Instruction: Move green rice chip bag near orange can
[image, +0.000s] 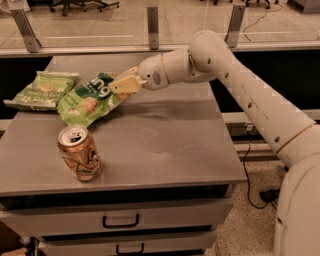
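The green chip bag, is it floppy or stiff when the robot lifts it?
Probably floppy: pinched at its upper edge by the gripper, the green chip bag sags and crinkles down toward the table. It is likely light too, since that small pinch holds its top up. Its glossy skin might slip.

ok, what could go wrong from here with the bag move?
The end effector, above the table, pinches the green rice chip bag only at one edge; it could slip. The bag's lower end sits close to the orange can; setting it down might tip the can. The paler green bag lies alongside and might get dragged.
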